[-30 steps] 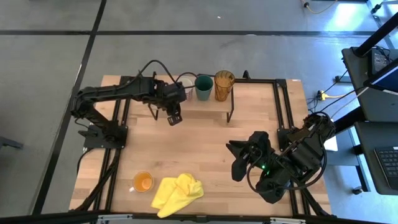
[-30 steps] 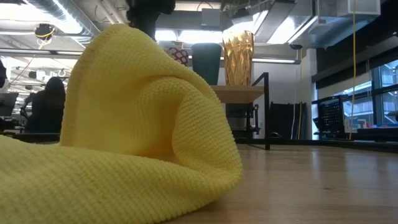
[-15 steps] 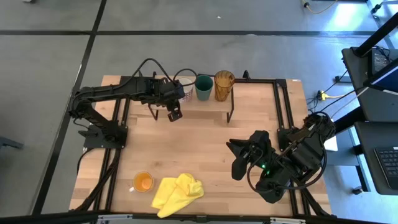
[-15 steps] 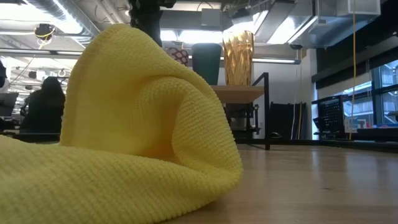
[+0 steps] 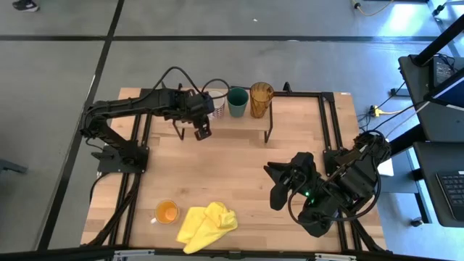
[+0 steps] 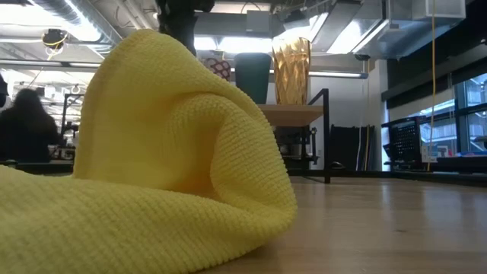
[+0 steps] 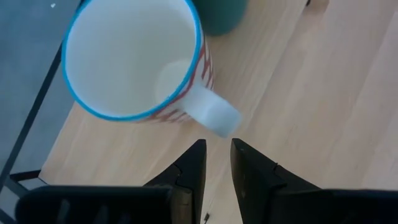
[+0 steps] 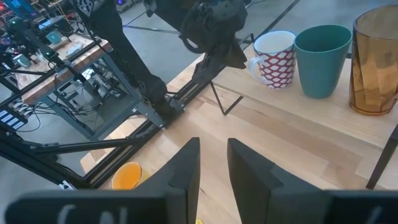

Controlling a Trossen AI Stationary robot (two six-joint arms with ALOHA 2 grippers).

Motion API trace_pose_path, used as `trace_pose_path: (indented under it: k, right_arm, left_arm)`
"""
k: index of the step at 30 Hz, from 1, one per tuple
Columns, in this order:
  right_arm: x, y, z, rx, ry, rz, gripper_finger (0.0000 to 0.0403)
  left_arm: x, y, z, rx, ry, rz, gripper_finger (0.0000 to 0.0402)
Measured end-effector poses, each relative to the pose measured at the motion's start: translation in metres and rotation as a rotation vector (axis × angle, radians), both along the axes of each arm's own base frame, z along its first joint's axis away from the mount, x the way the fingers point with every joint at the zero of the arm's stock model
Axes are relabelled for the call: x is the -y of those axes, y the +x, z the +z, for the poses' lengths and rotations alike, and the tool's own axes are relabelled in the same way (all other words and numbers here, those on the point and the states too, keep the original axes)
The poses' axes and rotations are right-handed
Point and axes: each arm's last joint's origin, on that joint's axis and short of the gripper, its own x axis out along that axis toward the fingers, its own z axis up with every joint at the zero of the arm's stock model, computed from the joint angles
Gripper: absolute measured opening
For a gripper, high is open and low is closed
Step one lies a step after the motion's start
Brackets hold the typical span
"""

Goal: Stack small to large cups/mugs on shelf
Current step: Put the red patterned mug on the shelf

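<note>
My left jaws (image 7: 216, 163) hang just off the white mug's (image 7: 134, 59) handle, narrowly parted with nothing between them. That mug stands on the shelf (image 5: 243, 121), the dark green cup (image 5: 237, 101) beside it and the amber tumbler (image 5: 261, 98) beyond. My right jaws (image 8: 213, 163) wait narrowly parted, holding nothing, well apart from the shelf. The orange mug (image 5: 167, 212) sits on the surface by the yellow cloth (image 5: 206, 225).

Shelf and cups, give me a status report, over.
Left gripper open, empty, just off the white mug handle. Right gripper open, idle, high above the table. Three cups on the shelf; orange mug on the table beside the yellow cloth.
</note>
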Motion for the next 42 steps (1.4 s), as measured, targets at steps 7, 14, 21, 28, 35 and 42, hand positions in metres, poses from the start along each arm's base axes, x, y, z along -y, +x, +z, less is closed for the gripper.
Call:
trace_pose_path:
  k: [7, 14, 21, 28, 35, 42]
  right_arm:
    - [0.0, 0.0, 0.0, 0.0, -0.001, 0.0, 0.0083]
    - [0.0, 0.0, 0.0, -0.001, -0.001, 0.001, 0.0083]
    - [0.0, 0.0, 0.0, -0.001, -0.002, 0.0, 0.0083]
    - [0.0, 0.0, 0.0, -0.003, -0.003, 0.001, 0.0083]
    - [0.0, -0.001, 0.0, -0.009, -0.009, 0.001, 0.0083]
    - [0.0, -0.001, 0.0, -0.009, -0.009, 0.001, 0.0083]
  left_arm:
    - [-0.002, 0.002, -0.014, -0.016, 0.003, 0.007, 0.0069]
    - [-0.002, 0.002, -0.027, -0.041, -0.013, 0.011, 0.0069]
    - [-0.003, 0.006, -0.025, -0.002, 0.006, 0.01, 0.0069]
    - [-0.004, 0.008, -0.024, 0.012, 0.018, -0.005, 0.0069]
    - [-0.004, 0.008, -0.024, 0.018, 0.024, -0.01, 0.0069]
    - [-0.004, 0.008, -0.024, 0.018, 0.024, -0.01, 0.0069]
